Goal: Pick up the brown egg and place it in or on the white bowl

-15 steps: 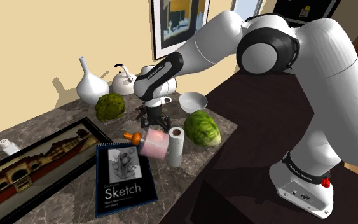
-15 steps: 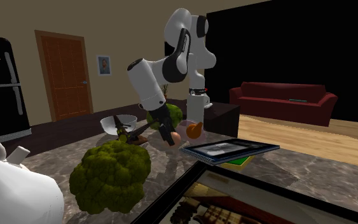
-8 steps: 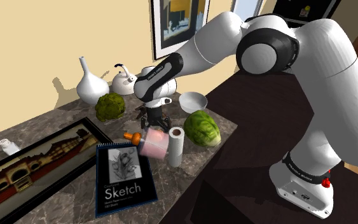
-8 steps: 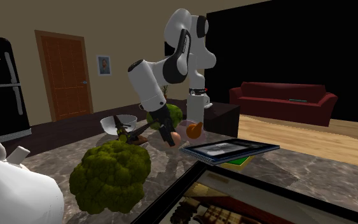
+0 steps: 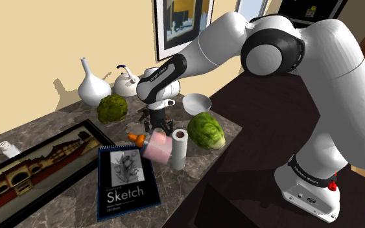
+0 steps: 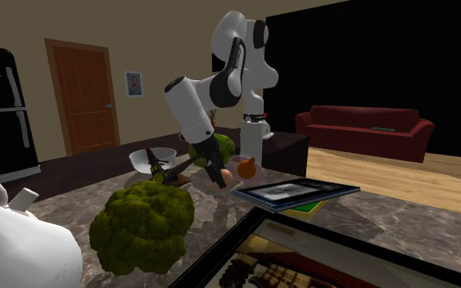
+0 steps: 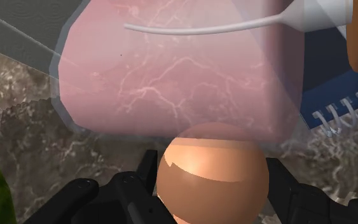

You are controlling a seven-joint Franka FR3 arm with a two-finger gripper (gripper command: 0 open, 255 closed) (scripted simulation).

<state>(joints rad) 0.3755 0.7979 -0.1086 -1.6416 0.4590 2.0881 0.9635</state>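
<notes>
The brown egg [image 7: 212, 175] sits between my gripper's black fingers [image 7: 147, 170], which clasp it on both sides. Directly beyond it lies a pink translucent soap pump bottle [image 7: 177, 63]. In the shoulder view my gripper [image 5: 157, 122] hangs low over the marble counter, just behind that bottle [image 5: 155, 146] and its orange pump head. The white bowl [image 5: 197, 102] stands a short way off toward the shoulder view's right, behind the gripper. In the second exterior view the bowl [image 6: 155, 157] is left of my gripper [image 6: 212, 172].
A green lettuce [image 5: 206, 129] and a white paper roll [image 5: 179, 149] stand beside the bottle. A dark green bushy vegetable [image 5: 113, 108], white vase [image 5: 94, 87] and kettle [image 5: 128, 80] line the wall. A Sketch pad [image 5: 126, 181] and framed picture [image 5: 38, 159] lie nearer the counter's front edge.
The bottle's orange pump head has shifted slightly toward the gripper in the second exterior view. The arm has barely moved.
</notes>
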